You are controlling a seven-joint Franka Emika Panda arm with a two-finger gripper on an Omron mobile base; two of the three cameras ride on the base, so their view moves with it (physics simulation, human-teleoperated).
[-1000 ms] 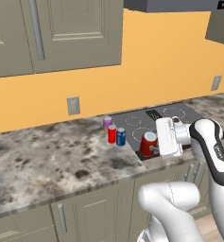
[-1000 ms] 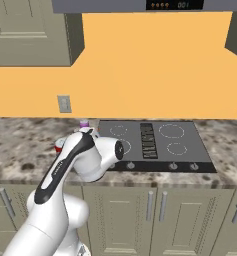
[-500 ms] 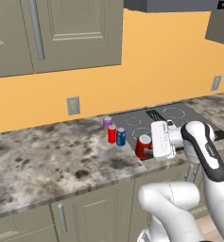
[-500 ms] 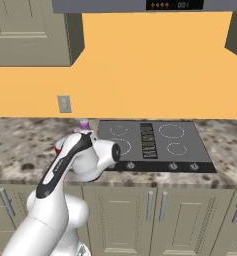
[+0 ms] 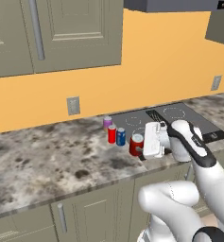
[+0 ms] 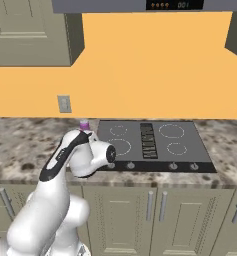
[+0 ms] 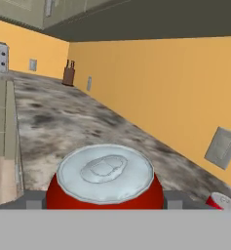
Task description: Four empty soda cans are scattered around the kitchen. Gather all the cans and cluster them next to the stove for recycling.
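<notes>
Gripper (image 5: 142, 145) clamps a red soda can (image 5: 136, 144) upright beside the stove (image 5: 177, 119), likely to join the cluster.

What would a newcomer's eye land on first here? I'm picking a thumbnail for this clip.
First, the white arm reaching across the speckled counter, its gripper around a red can at the left edge of the black stove. In the hand view that can's silver top sits right between the fingertips. Just behind it, by the orange wall, three more cans cluster: purple-pink, red and blue.
</notes>
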